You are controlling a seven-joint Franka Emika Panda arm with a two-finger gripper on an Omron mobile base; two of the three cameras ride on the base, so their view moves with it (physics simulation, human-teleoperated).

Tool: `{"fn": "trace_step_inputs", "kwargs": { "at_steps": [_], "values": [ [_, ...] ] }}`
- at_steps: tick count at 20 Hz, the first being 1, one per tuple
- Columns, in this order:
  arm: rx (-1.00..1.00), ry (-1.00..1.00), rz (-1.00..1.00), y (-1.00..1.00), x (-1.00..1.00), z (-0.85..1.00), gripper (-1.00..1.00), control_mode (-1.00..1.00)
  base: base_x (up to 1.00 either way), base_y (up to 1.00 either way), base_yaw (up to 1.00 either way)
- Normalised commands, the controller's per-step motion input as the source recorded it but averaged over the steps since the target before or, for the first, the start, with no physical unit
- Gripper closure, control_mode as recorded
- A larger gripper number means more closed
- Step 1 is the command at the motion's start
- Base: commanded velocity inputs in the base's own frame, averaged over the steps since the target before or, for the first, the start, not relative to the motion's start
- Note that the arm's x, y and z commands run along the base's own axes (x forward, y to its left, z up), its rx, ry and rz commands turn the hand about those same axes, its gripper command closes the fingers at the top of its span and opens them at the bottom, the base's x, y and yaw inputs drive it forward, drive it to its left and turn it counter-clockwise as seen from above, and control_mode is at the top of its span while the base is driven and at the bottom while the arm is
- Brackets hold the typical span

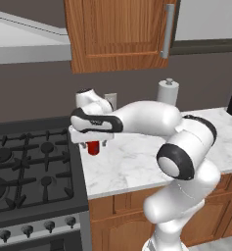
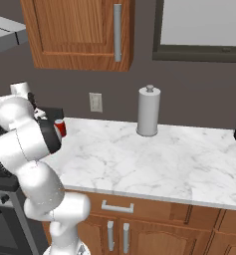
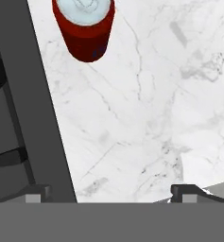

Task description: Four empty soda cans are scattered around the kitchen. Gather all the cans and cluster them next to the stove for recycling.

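Soda can (image 1: 93, 147): red, silvery top, upright on the white marble tabletop (image 1: 137, 162), just beside the right edge of the stove (image 1: 29, 171); seen too in the right base view (image 2: 60, 128) behind the arm's elbow, and near the top of the hand view (image 3: 84, 28)
Pincer (image 1: 89, 142): released, jaws spread wide, grasping nothing; hangs above the tabletop in front of the can, pointing down; in the hand view (image 3: 111, 193) the two dark tips stand far apart at the bottom, one over the stove's edge, one over the marble, the can apart from both
Stove: black cooktop with iron grates and burners, steel front with a row of knobs, left of the tabletop
Tabletop: white with grey veins, over wooden lower cabinets (image 2: 139, 229) with metal handles
Paper towel roll (image 2: 148, 117): white, upright on its holder, at the back of the tabletop by the wall, well apart from the can
Wall outlet (image 2: 95, 102): on the dark wall, between can and roll
Upper cabinet (image 1: 117, 29): wooden, long metal handle, above the tabletop
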Motion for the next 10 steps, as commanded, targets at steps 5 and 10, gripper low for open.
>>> {"fn": "trace_step_inputs", "kwargs": {
  "at_steps": [5,10],
  "values": [
    [0.02,-0.04,0.07,-0.44,-0.76,0.3,-1.0,-1.0,0.0,0.0,0.0],
    [0.03,-0.07,0.27,-0.48,-0.42,0.31,-1.0,-1.0,0.0,0.0,0.0]
  ]
}}
